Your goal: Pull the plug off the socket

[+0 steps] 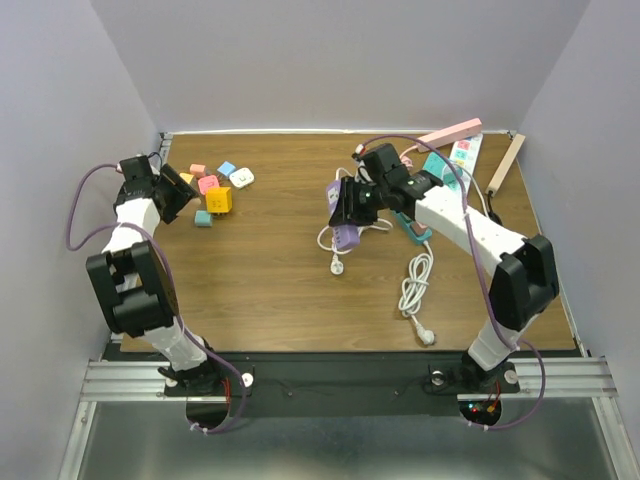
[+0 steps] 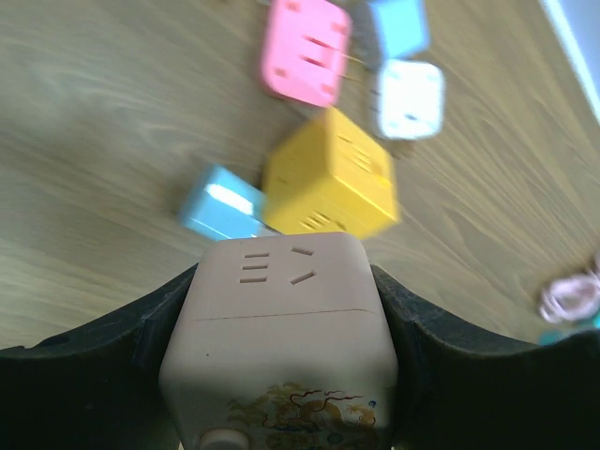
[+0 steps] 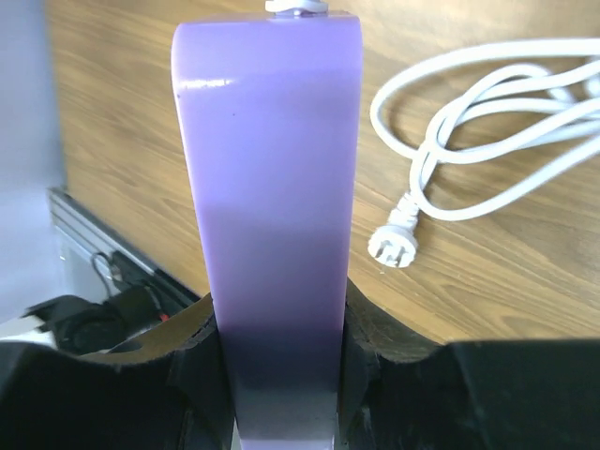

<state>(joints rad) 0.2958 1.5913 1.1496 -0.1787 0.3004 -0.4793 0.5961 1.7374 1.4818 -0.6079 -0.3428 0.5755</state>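
Note:
My left gripper at the far left of the table is shut on a beige cube socket with a dragon print; its jaws press on both sides of the cube. No plug shows in the cube's visible faces. My right gripper at the table's middle is shut on a purple power strip, which fills the right wrist view between the jaws. A white piece shows at the strip's far end. A white cord loop and plug lie just below the strip.
Loose cube sockets lie by the left gripper: yellow, pink, white, light blue. A coiled white cable ends in a plug. Teal, white and pink strips and a wooden stick lie at the back right.

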